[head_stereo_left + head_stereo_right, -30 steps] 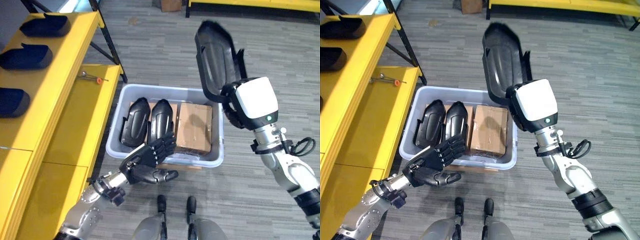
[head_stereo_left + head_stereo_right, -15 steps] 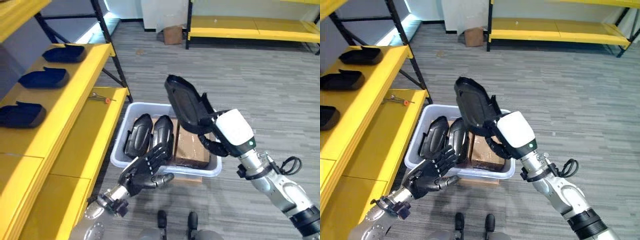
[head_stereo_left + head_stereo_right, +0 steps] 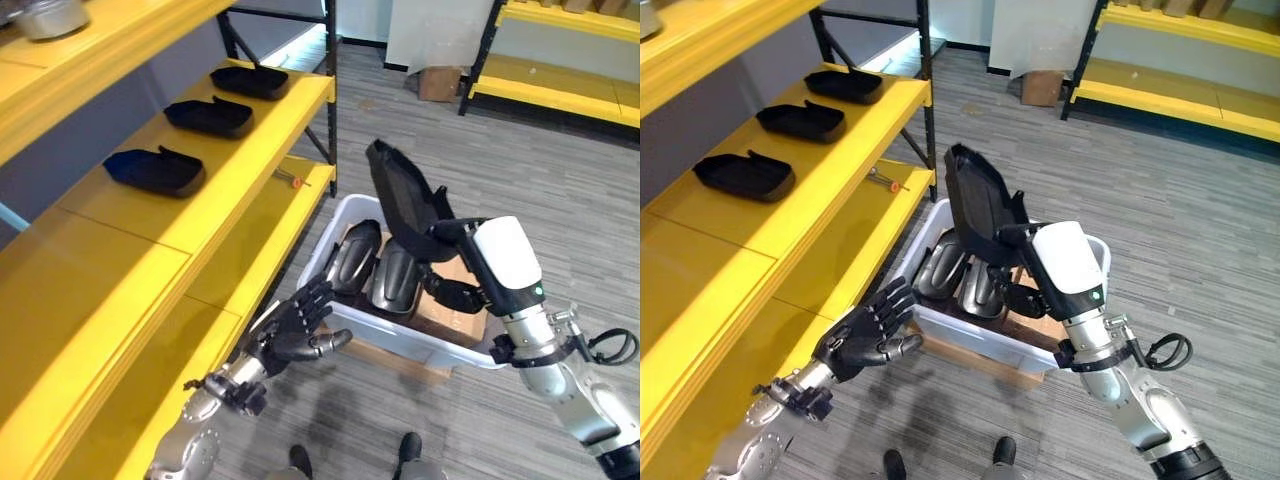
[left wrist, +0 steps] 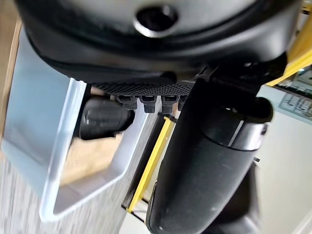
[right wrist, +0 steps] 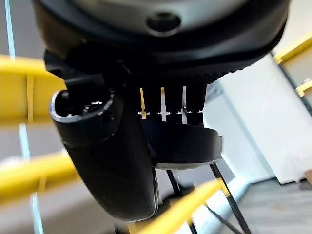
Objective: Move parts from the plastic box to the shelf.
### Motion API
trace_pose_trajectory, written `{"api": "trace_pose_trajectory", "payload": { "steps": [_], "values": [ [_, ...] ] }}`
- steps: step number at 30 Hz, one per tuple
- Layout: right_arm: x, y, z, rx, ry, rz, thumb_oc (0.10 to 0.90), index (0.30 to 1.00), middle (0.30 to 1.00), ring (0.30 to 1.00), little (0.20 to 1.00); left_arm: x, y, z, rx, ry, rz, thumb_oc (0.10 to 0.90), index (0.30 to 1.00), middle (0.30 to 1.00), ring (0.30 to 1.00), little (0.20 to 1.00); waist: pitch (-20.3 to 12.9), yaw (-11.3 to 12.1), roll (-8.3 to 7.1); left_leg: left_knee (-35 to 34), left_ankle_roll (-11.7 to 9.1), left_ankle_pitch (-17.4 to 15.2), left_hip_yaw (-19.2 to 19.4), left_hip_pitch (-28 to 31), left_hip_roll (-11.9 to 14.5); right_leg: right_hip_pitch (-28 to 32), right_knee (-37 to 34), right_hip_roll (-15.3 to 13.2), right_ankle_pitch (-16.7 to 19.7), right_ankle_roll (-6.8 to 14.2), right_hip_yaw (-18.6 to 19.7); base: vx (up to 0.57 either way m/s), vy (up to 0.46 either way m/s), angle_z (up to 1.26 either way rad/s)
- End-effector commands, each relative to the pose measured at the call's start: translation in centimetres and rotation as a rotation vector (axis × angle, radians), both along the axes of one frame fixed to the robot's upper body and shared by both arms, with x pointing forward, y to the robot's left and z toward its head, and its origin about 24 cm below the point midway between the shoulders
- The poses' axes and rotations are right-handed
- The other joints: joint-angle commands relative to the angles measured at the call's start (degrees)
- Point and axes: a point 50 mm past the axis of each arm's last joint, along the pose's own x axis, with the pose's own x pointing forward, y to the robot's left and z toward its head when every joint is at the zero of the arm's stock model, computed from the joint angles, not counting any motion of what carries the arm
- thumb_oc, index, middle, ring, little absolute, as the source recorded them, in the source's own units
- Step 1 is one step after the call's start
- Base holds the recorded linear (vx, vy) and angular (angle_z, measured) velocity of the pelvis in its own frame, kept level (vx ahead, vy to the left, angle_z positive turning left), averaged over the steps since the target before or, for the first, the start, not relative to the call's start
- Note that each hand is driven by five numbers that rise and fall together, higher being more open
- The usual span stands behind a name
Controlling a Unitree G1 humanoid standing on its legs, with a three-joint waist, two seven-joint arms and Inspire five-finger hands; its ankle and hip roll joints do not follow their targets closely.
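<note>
My right hand (image 3: 452, 292) is shut on a long black moulded part (image 3: 405, 200), held upright above the grey plastic box (image 3: 400, 335). In the right wrist view the thumb (image 5: 105, 151) presses against that part (image 5: 183, 144). Two more black parts (image 3: 350, 258) (image 3: 395, 280) lie side by side in the box beside a cardboard carton (image 3: 455, 315). The yellow shelf (image 3: 240, 150) to the left carries three black parts (image 3: 155, 170) (image 3: 210, 115) (image 3: 250, 80) in a row. My left hand (image 3: 295, 330) hovers open and holds nothing, by the box's near left corner.
A small tool with a red tip (image 3: 290, 180) lies on the lower yellow shelf level. The box rests on a brown board (image 3: 400, 362) on the grey floor. Another yellow rack (image 3: 560, 95) and a cardboard box (image 3: 440, 82) stand at the back.
The whole view has swung toward the shelf, so the camera moved. My right hand keeps the black part raised over the box. My left hand stays open by the box.
</note>
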Motion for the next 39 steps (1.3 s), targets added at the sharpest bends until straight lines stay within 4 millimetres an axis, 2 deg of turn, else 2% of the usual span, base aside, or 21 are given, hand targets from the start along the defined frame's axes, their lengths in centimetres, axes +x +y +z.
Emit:
{"api": "trace_pose_trajectory", "payload": {
  "steps": [1, 4, 5, 6, 8, 10, 12, 13, 15, 17, 18, 19, 20, 24, 31, 32, 34, 36, 37, 39],
  "values": [
    [-0.2, 1.6, 5.3, 0.114, -0.295, 0.12, 0.4, 0.3, 0.3, 0.3, 0.3, 0.1, 0.5, 4.2, 0.09, -0.299, 0.009, 0.9, 1.0, 1.0, 1.0, 1.0, -5.2, 1.1, 1.79, -1.1, -2.7, -5.5, 2.4, 5.2, 5.6, 2.1, -4.0, 9.3, -5.2, -0.2, -4.1, -0.17, 0.436, 0.77],
    [-0.7, 1.6, 4.6, 0.1, -0.28, 0.096, 0.4, 0.3, 0.3, 0.3, 0.3, -0.2, 1.3, 4.9, 0.145, -0.358, -0.006, 0.9, 1.0, 1.0, 1.0, 1.0, -4.7, 2.4, 1.41, -2.2, -0.7, -6.9, -0.1, 5.5, 2.5, 1.4, -2.9, 6.6, -3.0, 2.2, -4.3, -0.17, 0.439, 0.97],
    [-0.7, 1.4, 4.4, 0.099, -0.271, 0.074, 0.4, 0.3, 0.3, 0.3, 0.3, -0.1, 1.3, 5.0, 0.142, -0.365, -0.013, 0.9, 1.0, 1.0, 1.0, 1.0, -4.7, 2.3, 1.39, -2.6, -0.1, -6.8, -1.6, 5.1, 1.7, 1.2, -1.7, 6.5, -3.8, 2.0, -2.5, -0.18, 0.312, 1.13],
    [-0.8, 1.1, 4.2, 0.108, -0.272, 0.051, 0.4, 0.3, 0.3, 0.3, 0.3, 0.0, 1.1, 5.1, 0.139, -0.383, -0.037, 0.9, 1.0, 1.0, 1.0, 1.0, -4.6, 1.5, 1.28, -2.6, 0.8, -5.5, -3.7, 3.7, 1.0, 0.4, -0.2, 6.8, -4.3, 1.0, 1.1, -0.1, 0.189, 1.17],
    [-1.1, 0.9, 3.9, 0.11, -0.281, 0.006, 0.4, 0.3, 0.3, 0.3, 0.3, 0.3, 0.2, 5.4, 0.15, -0.431, -0.084, 0.9, 1.0, 1.0, 1.0, 1.0, -4.8, -0.8, 1.42, -2.7, 1.8, -4.9, -9.3, 2.5, 0.3, -0.7, 2.7, 9.9, -6.8, 0.4, 11.0, 0.0, 0.107, 1.87],
    [-1.5, 0.8, 3.9, 0.078, -0.279, 0.009, 0.4, 0.3, 0.3, 0.3, 0.3, 0.9, -0.6, 6.0, 0.14, -0.444, -0.078, 0.9, 1.0, 1.0, 1.0, 1.0, -5.4, -2.7, 1.05, -3.0, 2.6, -4.8, -13.6, 1.8, -1.0, -0.7, 3.6, 14.1, -9.4, -0.4, 17.6, 0.06, 0.11, 2.29],
    [-1.7, 0.9, 4.0, 0.081, -0.267, 0.037, 0.4, 0.3, 0.3, 0.3, 0.3, 1.0, -0.7, 6.0, 0.121, -0.427, -0.074, 0.9, 1.0, 1.0, 1.0, 1.0, -5.6, -2.9, 0.87, -3.0, 2.7, -5.0, -14.4, 1.7, -1.4, -0.6, 3.7, 15.3, -10.1, -1.0, 18.1, 0.05, 0.068, 1.02],
    [-1.9, 1.0, 4.2, 0.088, -0.254, 0.076, 0.4, 0.3, 0.3, 0.3, 0.3, 0.9, -0.8, 5.9, 0.076, -0.399, -0.062, 0.9, 1.0, 1.0, 1.0, 1.0, -5.8, -3.1, 0.44, -3.0, 3.0, -5.3, -15.6, 1.6, -2.2, -0.4, 3.6, 17.6, -11.2, -2.2, 19.2, 0.05, 0.041, 0.68],
    [-2.0, 1.1, 4.2, 0.091, -0.245, 0.092, 0.4, 0.3, 0.3, 0.3, 0.3, 0.9, -0.8, 5.8, 0.052, -0.384, -0.053, 0.9, 1.0, 1.0, 1.0, 1.0, -5.8, -3.3, 0.22, -3.0, 3.3, -5.4, -16.5, 1.6, -2.9, -0.2, 2.9, 19.1, -11.4, -2.8, 20.8, 0.07, 0.008, 0.17],
    [-2.3, 1.2, 4.3, 0.092, -0.234, 0.116, 0.4, 0.3, 0.3, 0.3, 0.3, 0.8, -1.0, 5.6, 0.038, -0.373, -0.032, 0.9, 1.0, 1.0, 1.0, 1.0, -5.9, -4.3, -0.07, -3.0, 3.6, -5.1, -18.3, 1.4, -4.1, -0.3, 1.1, 22.1, -10.6, -4.0, 25.4, 0.08, -0.022, -0.04],
    [-2.4, 1.3, 4.3, 0.089, -0.232, 0.123, 0.4, 0.3, 0.3, 0.3, 0.3, 0.8, -1.1, 5.5, 0.041, -0.37, -0.028, 0.9, 1.0, 1.0, 1.0, 1.0, -5.9, -4.6, -0.02, -3.0, 3.8, -5.6, -18.8, 1.6, -4.4, 0.0, 0.7, 22.8, -10.8, -4.1, 26.6, 0.02, -0.048, 0.19],
    [-2.5, 1.2, 4.4, 0.077, -0.243, 0.12, 0.4, 0.3, 0.3, 0.3, 0.3, 0.7, -1.3, 5.4, 0.046, -0.372, -0.041, 0.9, 1.0, 1.0, 1.0, 1.0, -5.9, -5.0, -0.16, -3.0, 4.0, -5.2, -19.7, 1.1, -5.0, -0.2, -0.6, 23.7, -9.7, -4.5, 29.3, 0.04, -0.061, 0.41],
    [-2.6, 1.2, 4.4, 0.067, -0.248, 0.123, 0.4, 0.3, 0.3, 0.3, 0.3, 0.7, -1.2, 5.3, 0.051, -0.369, -0.043, 0.9, 1.0, 1.0, 1.0, 1.0, -5.9, -5.0, -0.15, -3.0, 4.0, -5.2, -20.0, 0.9, -5.2, -0.2, -1.1, 23.9, -9.3, -4.4, 29.9, 0.02, -0.09, 0.59],
    [-2.4, 1.5, 4.5, 0.048, -0.248, 0.159, 0.4, 0.3, 0.3, 0.3, 0.3, 0.1, -0.5, 4.9, 0.052, -0.352, -0.035, 0.9, 1.0, 1.0, 1.0, 1.0, -5.7, -3.9, 0.01, -2.3, 3.5, -5.1, -19.7, 1.0, -4.9, 0.7, -2.4, 23.1, -8.6, -4.3, 29.2, 0.09, -0.123, 0.31],
    [-2.1, 3.2, 4.6, -0.047, -0.271, 0.246, 0.4, 0.3, 0.3, 0.3, 0.3, -0.1, 0.3, 4.6, 0.079, -0.327, -0.03, 0.9, 1.0, 1.0, 1.0, 1.0, -6.0, -2.4, 0.46, 1.7, 3.4, -7.5, -17.8, 1.2, -5.0, 3.0, -4.5, 22.2, -8.8, -4.5, 26.8, 0.09, -0.096, 0.3],
    [-1.9, 3.4, 4.7, -0.079, -0.282, 0.241, 0.4, 0.3, 0.3, 0.3, 0.3, 0.0, 0.1, 4.7, 0.079, -0.33, -0.053, 0.9, 1.0, 1.0, 1.0, 1.0, -6.0, -2.7, 0.43, 4.5, 2.8, -8.5, -14.1, 0.8, -4.2, 3.1, -4.4, 21.3, -8.8, -4.6, 25.0, 0.06, -0.038, 0.25],
    [-1.8, 3.3, 4.6, -0.103, -0.283, 0.228, 0.4, 0.3, 0.3, 0.3, 0.3, 0.1, -0.1, 4.7, 0.074, -0.333, -0.078, 0.9, 1.0, 1.0, 1.0, 1.0, -5.9, -3.2, 0.28, 6.5, 2.3, -9.1, -10.4, 0.3, -2.9, 3.1, -4.1, 20.4, -8.7, -4.7, 23.1, 0.02, -0.003, 0.54],
    [-1.6, 3.1, 4.5, -0.152, -0.28, 0.202, 0.4, 0.3, 0.3, 0.3, 0.3, 0.4, -0.9, 4.9, 0.062, -0.341, -0.121, 0.9, 1.0, 1.0, 1.0, 1.0, -5.7, -4.5, 0.29, 7.3, 1.4, -8.8, -4.9, -0.1, 0.0, 2.6, -2.9, 19.0, -8.8, -4.8, 19.6, 0.02, 0.078, 1.02],
    [-1.5, 3.0, 4.4, -0.183, -0.27, 0.194, 0.4, 0.3, 0.3, 0.3, 0.3, 0.6, -1.2, 5.0, 0.052, -0.344, -0.137, 0.9, 1.0, 1.0, 1.0, 1.0, -5.7, -5.1, 0.55, 6.2, 1.2, -8.2, -3.3, 0.2, 1.0, 2.4, -2.4, 18.6, -9.1, -4.9, 18.3, 0.1, 0.172, 1.25],
    [-1.2, 2.7, 4.0, -0.224, -0.239, 0.172, 0.4, 0.3, 0.3, 0.3, 0.3, 0.6, -1.4, 4.9, 0.038, -0.34, -0.143, 0.9, 1.0, 1.0, 1.0, 1.0, -5.9, -5.7, 1.19, 1.8, 0.8, -6.1, -2.6, 1.6, 1.3, 2.8, -2.3, 18.4, -9.6, -4.8, 17.3, 0.17, 0.218, 1.29]
  ]
}}
